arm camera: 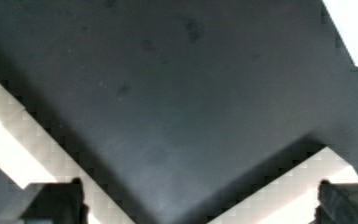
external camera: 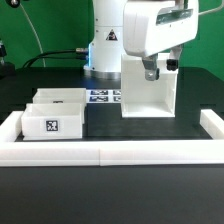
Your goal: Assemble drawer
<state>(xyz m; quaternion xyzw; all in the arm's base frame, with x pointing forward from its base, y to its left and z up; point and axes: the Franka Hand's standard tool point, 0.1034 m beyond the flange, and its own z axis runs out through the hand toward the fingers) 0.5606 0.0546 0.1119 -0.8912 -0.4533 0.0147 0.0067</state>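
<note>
The gripper (external camera: 150, 72) hung at the upper part of the box shell (external camera: 150, 100); contact between them could not be determined. In the wrist view the fingers (arm camera: 51, 203) stood wide apart, released, with the black table (arm camera: 176, 90) and white edges between them. The tagged tray (external camera: 35, 126) and the second tray (external camera: 58, 98) behind it sat touching, well apart from the gripper, toward the exterior view's left. The marker board (external camera: 103, 96) lay between the trays and the shell.

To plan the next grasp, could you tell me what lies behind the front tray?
A second tray sits behind the front tray; only its upper part shows, the rest is covered.
</note>
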